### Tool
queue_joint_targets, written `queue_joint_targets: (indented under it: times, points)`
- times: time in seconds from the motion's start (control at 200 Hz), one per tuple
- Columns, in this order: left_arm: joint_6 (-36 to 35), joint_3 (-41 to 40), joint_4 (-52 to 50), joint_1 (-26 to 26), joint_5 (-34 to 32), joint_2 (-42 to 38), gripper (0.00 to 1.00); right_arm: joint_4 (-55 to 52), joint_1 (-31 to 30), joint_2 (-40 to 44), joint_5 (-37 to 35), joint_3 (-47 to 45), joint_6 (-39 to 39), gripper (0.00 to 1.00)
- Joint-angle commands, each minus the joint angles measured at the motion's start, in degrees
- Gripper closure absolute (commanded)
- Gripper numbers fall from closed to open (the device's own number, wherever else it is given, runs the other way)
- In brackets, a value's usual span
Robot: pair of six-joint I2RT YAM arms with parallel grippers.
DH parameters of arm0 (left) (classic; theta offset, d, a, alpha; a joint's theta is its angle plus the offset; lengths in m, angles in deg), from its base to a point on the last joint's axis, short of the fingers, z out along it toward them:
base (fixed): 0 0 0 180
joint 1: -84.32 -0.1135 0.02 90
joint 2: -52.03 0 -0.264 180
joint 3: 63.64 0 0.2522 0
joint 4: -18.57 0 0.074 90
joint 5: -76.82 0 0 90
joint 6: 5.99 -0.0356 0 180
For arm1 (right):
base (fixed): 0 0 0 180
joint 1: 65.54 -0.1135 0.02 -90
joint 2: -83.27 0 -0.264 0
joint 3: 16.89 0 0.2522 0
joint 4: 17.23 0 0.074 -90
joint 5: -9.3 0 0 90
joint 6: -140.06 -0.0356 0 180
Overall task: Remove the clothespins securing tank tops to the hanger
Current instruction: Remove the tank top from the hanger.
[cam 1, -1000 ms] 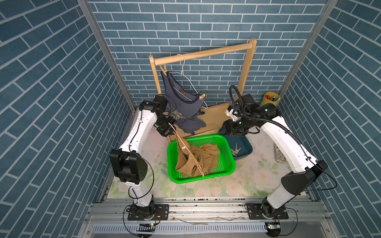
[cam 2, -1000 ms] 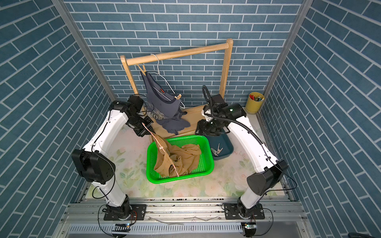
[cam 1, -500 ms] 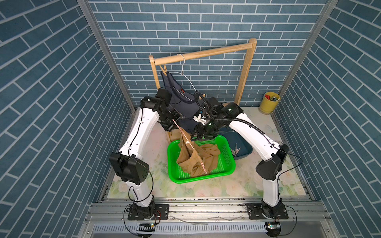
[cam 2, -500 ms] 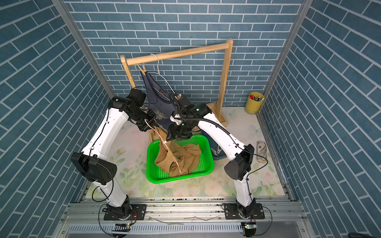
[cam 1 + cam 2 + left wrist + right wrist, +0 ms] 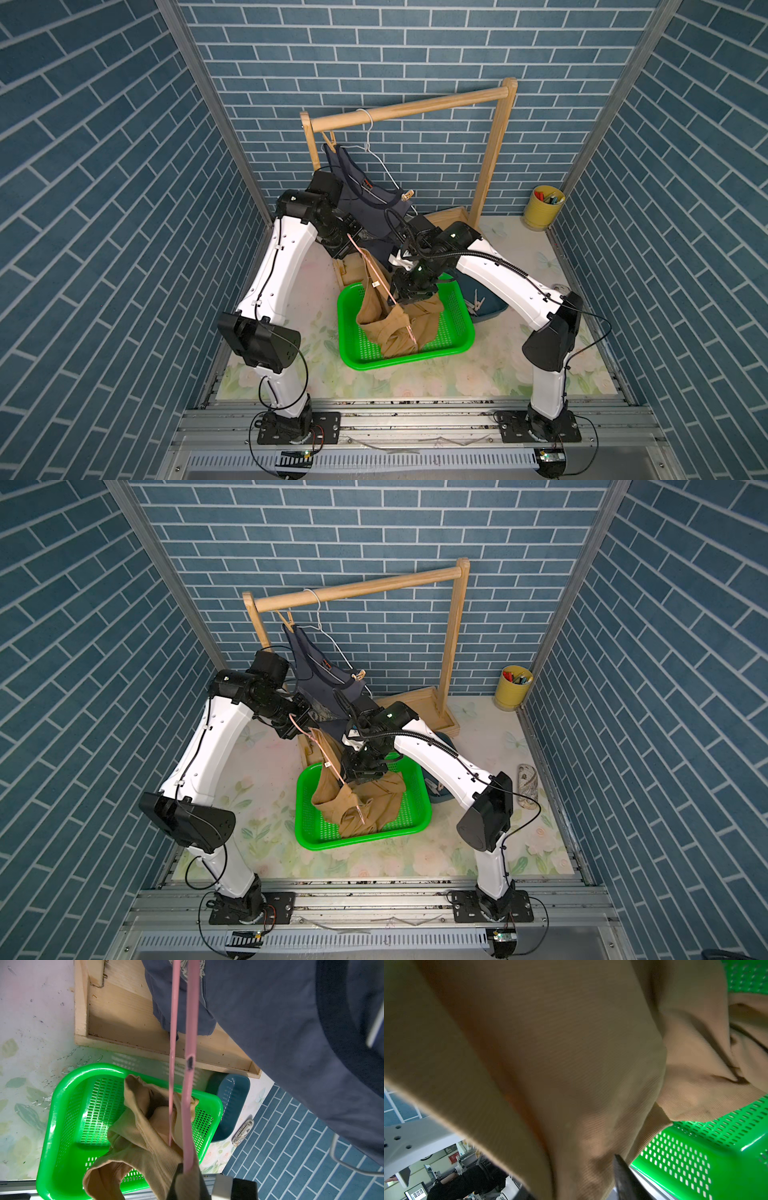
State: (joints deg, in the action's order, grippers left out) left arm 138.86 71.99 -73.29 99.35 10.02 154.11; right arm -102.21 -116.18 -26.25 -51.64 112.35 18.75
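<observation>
The left hand (image 5: 348,242) was pinched tight on a pink hanger (image 5: 190,1043), from which the tan tank top (image 5: 386,328) drooped into the green basket (image 5: 415,357) on the table (image 5: 498,374). The right hand (image 5: 405,297) hung over that basket against the tan cloth. The fabric filled its wrist view, so I could not tell whether it was spread or gripping.

Behind both arms the dark tank top (image 5: 374,203) hung on a white wire hanger (image 5: 376,156) from the wooden rack (image 5: 415,106). A shoulder clothespin (image 5: 408,194) sat on one strap and an upper clothespin (image 5: 331,139) near the rail. Loose clothespins (image 5: 478,300) lay in a blue bin (image 5: 492,309) just beside the basket. A yellow cup (image 5: 542,208) stood in the far corner.
</observation>
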Motion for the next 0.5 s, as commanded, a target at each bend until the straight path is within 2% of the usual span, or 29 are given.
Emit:
queue_joint_targets:
  times: [0.0,0.11,0.215,0.385,0.495]
  points:
    - [-1.9,2.0,-1.8,0.0,-1.0,0.8,1.0,1.3,-0.3,4.8,-1.5,-2.6,-1.8,0.62]
    - [-2.7,2.3,-2.4,0.0,-1.7,0.9,1.0,2.4,-0.3,6.6,-1.3,-5.5,-2.4,0.74]
    - [-4.0,3.7,-3.9,0.0,-2.9,1.3,1.0,2.2,-0.3,8.1,-1.9,-8.0,-1.9,0.77]
    - [-5.0,5.9,-5.9,-0.3,-3.2,1.9,1.0,3.1,-0.3,10.4,-1.7,-12.9,-1.8,0.9]
    - [-4.6,6.4,-5.3,-0.4,-2.8,2.2,1.0,3.9,-0.4,11.5,-1.7,-15.7,-1.7,0.94]
